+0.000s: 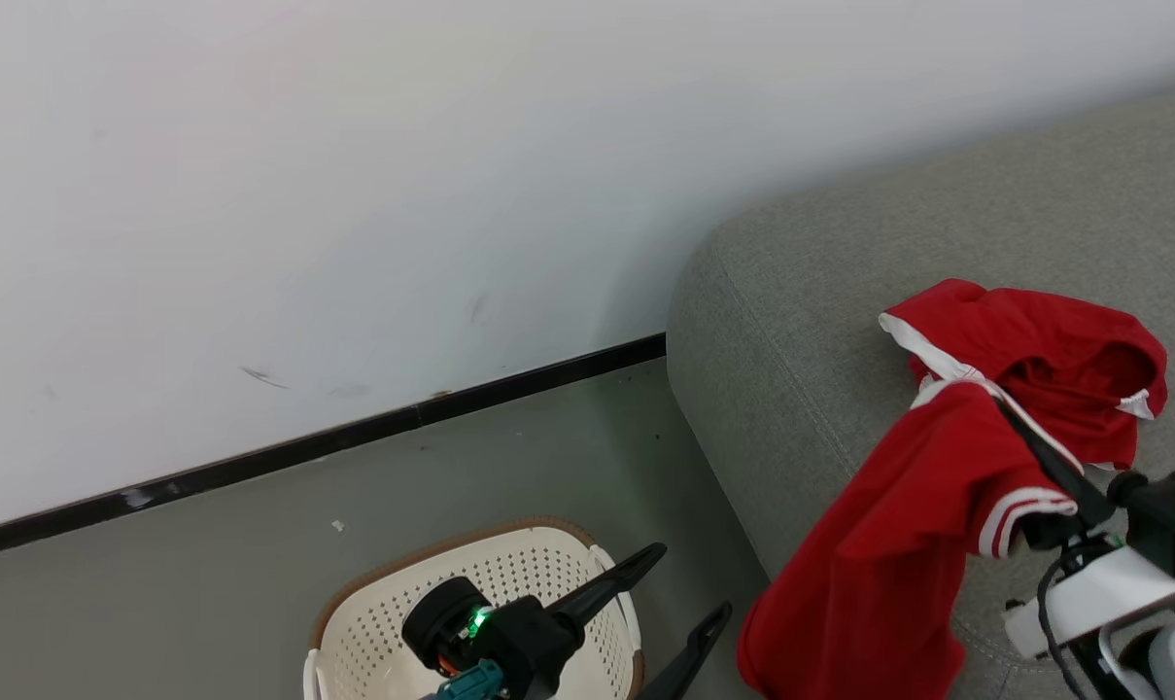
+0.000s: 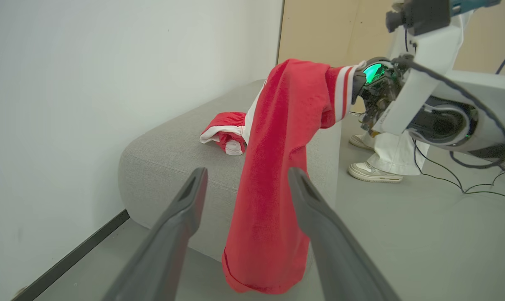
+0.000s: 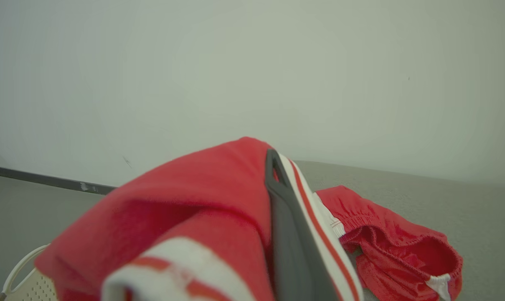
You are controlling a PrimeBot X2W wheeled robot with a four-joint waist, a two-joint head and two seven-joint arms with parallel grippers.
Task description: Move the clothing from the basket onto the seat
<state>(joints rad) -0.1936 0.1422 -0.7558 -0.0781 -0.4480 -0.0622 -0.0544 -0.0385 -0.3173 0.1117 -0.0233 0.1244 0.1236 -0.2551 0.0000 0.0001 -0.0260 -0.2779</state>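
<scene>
My right gripper (image 1: pixel 1010 408) is shut on a red garment with white stripes (image 1: pixel 898 525), which hangs over the left edge of the grey seat (image 1: pixel 801 321) and trails down toward the floor. In the left wrist view the same clothing (image 2: pixel 273 179) drapes from the right gripper (image 2: pixel 356 83). A second red garment (image 1: pixel 1044 365) lies crumpled on the seat just beyond, also in the right wrist view (image 3: pixel 394 246). My left gripper (image 1: pixel 689 588) stands open above the cream basket (image 1: pixel 509 574), nothing between its fingers. The basket's floor is mostly hidden by that arm.
A white wall with a black skirting strip (image 1: pixel 305 447) runs behind the basket and seat. Grey floor (image 1: pixel 257 544) lies around the basket. A person's feet in white shoes (image 2: pixel 373 171) stand beyond the seat, with cables (image 2: pixel 465 184) trailing on the floor.
</scene>
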